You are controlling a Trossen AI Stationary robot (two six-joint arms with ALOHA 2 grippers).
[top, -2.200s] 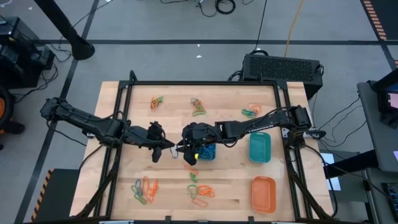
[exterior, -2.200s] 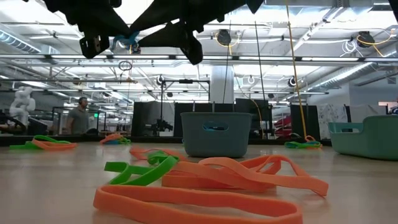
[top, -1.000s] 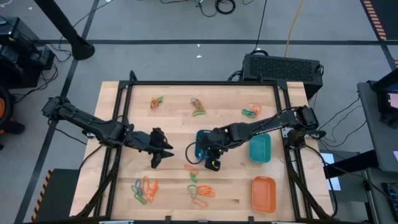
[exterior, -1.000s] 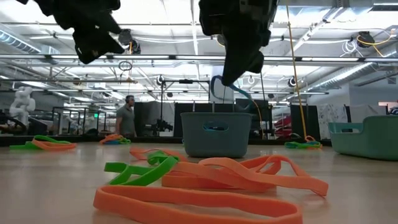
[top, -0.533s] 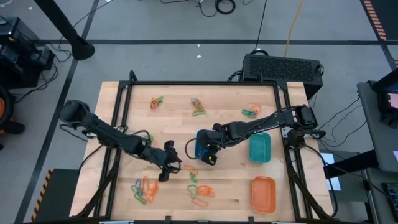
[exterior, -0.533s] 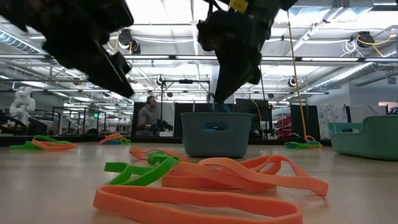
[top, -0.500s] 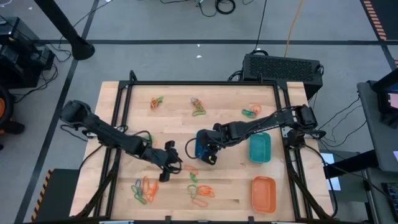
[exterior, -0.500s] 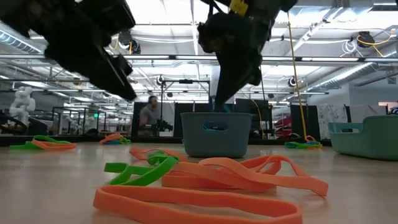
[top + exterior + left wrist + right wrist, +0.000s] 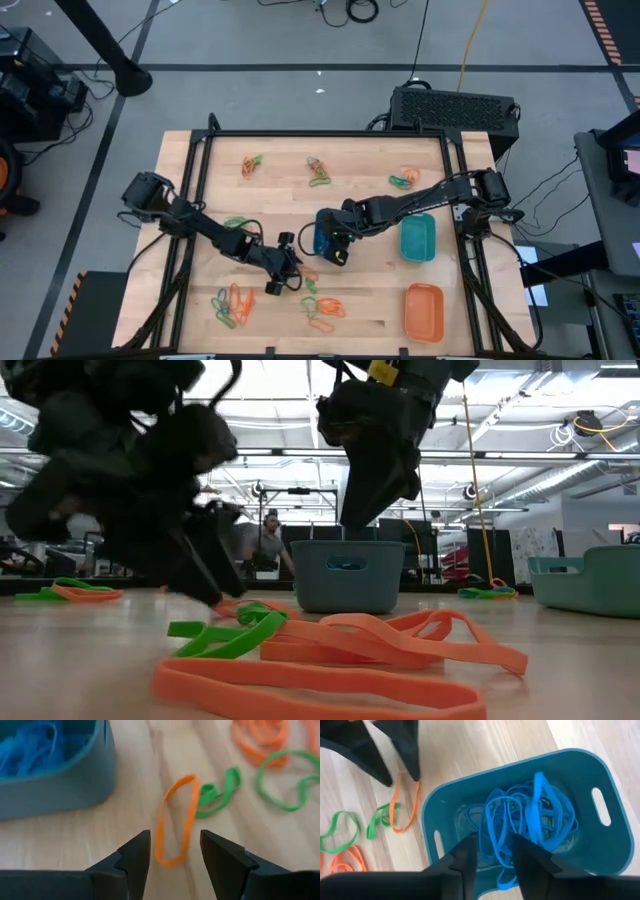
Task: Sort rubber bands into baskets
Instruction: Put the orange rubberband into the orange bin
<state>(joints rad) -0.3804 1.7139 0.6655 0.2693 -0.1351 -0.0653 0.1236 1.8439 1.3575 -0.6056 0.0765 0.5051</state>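
Blue basket [image 9: 326, 233]: landmark, mid-desk; holds a tangle of blue bands [image 9: 520, 827]; an upright blue strand stands in the heap just ahead of the right tool's tips.

Right tool [image 9: 492, 851]: poised directly over the blue basket's open top, fingers a narrow gap apart with nothing pinched between them; the blue strand looks free of the fingers, so the drop seems made.

Left tool [image 9: 171, 851]: just beside the blue basket's front-left corner, low over the desk [image 9: 280, 170], fingers part open and empty; an orange band [image 9: 176, 820] lies flat straight ahead of the tips, touching a green band [image 9: 215, 795].

Step in hand, as judged: picking the orange band; best to straddle one long side only, away from where the green band touches it, press the tips to the wood, then close, so the green one is not dragged along.

Teal basket [image 9: 417, 238]: to the right of the blue basket; orange basket [image 9: 423, 310]: farther right and toward the front edge, the likely target.

Open room: bare wood lies between the blue basket and the orange basket; a loose pile of bands [image 9: 324, 309] sits in front of the blue basket; the two arms stand close, so the left arm should rise before crossing; the blue basket's wall is near the left tool's side.
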